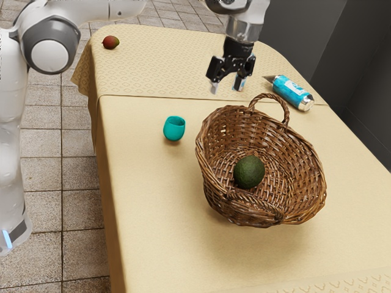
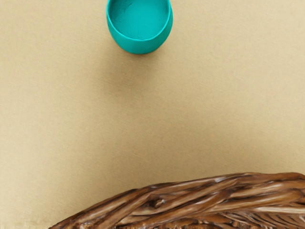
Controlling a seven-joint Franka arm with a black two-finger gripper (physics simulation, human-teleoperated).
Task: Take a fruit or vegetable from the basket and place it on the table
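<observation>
The arm [image 1: 50, 52] comes in from the exterior view's upper left, its hand hanging above the table [image 1: 146, 201] near the handle side of the basket [image 1: 305, 165]. The gripper [image 1: 226, 86] points downward, its two fingers [image 1: 239, 84] spread apart with nothing between them. The avocado [image 1: 249, 172] lies inside the basket, on its woven floor, below and well apart from the gripper. In the wrist view, the hand's camera looks down on the cup [image 2: 139, 46], the basket's rim and the cloth between them. The cup stands upright on the table, near the basket but not touching it.
</observation>
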